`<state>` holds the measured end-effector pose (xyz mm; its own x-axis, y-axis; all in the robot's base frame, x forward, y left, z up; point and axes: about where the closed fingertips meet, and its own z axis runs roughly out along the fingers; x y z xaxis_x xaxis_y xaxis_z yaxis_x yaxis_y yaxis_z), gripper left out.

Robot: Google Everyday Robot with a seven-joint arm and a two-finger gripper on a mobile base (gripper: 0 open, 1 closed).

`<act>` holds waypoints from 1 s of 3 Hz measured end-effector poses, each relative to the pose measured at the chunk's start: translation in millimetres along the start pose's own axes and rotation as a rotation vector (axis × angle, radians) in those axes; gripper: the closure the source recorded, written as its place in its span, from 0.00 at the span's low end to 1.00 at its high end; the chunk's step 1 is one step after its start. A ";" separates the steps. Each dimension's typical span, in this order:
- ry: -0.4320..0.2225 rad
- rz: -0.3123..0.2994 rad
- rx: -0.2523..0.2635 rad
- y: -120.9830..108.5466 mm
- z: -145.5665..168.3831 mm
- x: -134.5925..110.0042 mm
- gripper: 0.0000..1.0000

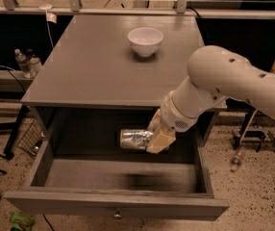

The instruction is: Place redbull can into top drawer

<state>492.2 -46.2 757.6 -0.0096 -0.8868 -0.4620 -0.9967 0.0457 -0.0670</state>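
The claw (157, 137), with its pale tan fingers (159, 141), is down inside the opening of the pulled-out drawer, just below the front edge of the tabletop. It is clamped on the right end of the slim, shiny silver redbull can (134, 139). One finger crosses in front of the can's end and the other is mostly hidden behind it. The redbull can lies on its side, its long axis running left to right and its free end pointing left. It hangs above the rear part of the drawer's floor. Whether it touches the floor or the back wall cannot be told.

From the claw, the thick white rounded robot arm (233, 81) climbs up and to the right, passing over the tabletop's front right corner.

The wide, shallow grey wooden top drawer (104, 174) stands fully open, with a dark shadow on its floor beneath the claw. A small round metal knob (118, 214) sits at the centre of its front panel.

On the flat grey tabletop (89, 66) above, a small white ceramic bowl (145, 41) stands upright near the far edge, well apart from the claw.

Left of the cabinet, clear plastic bottles (24, 61) stand on a low ledge, and a wire basket (31, 136) leans on the speckled floor.
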 end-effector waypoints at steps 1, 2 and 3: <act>-0.011 -0.011 -0.023 3.5 40.1 21.6 1.00; -0.030 -0.016 -0.045 7.2 65.7 30.3 1.00; -0.063 -0.023 -0.062 14.6 94.1 25.1 0.97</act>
<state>485.0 -24.6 661.7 0.0168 -0.8565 -0.5159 -0.9997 -0.0051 -0.0241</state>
